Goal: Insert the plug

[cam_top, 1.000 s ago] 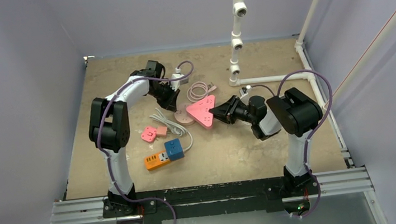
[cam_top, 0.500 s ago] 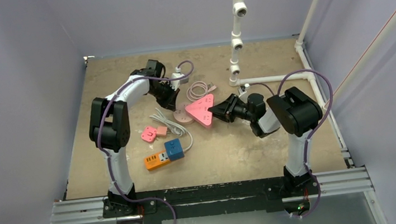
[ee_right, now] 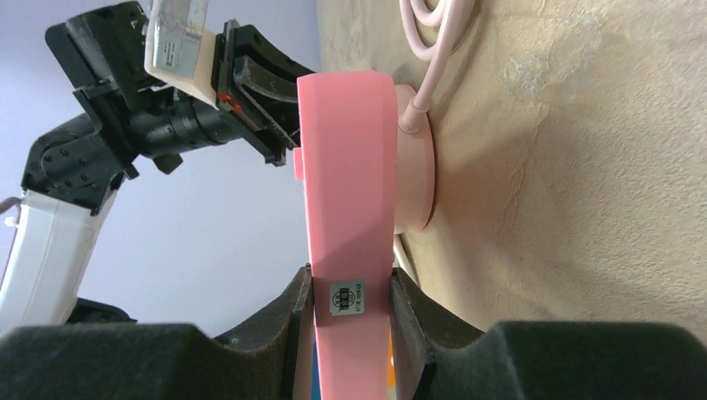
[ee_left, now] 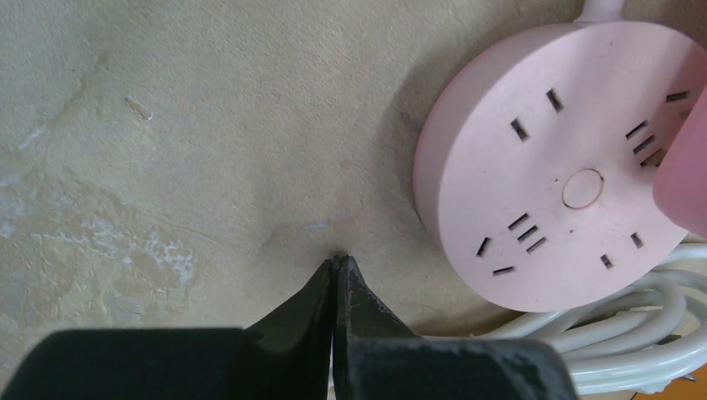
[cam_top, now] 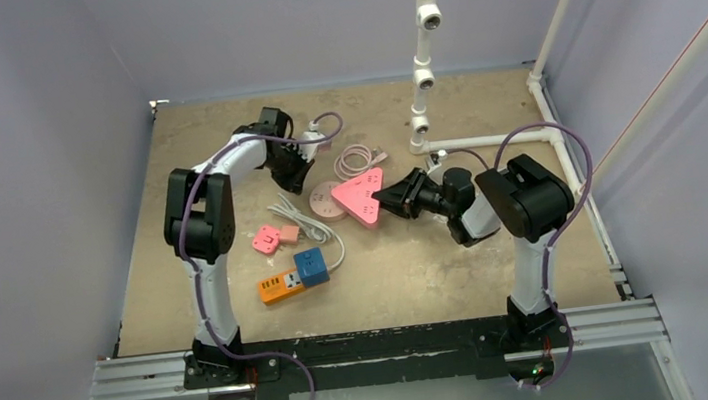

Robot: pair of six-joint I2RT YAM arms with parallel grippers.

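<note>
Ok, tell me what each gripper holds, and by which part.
The right gripper clamps the pink triangular power strip at its edge, a finger on each face. The left gripper is shut, empty.

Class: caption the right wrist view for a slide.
Right hand clamps the pink power strip beside the round pink socket hub.

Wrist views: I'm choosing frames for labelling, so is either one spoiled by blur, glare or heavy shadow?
Left wrist: round pink socket sharp, slots readable, soft shadow at its left; a blurred pink shape intrudes at right. Right wrist: triangular pink strip and table crisp, its small sticker unreadable; no glare in either.
</note>
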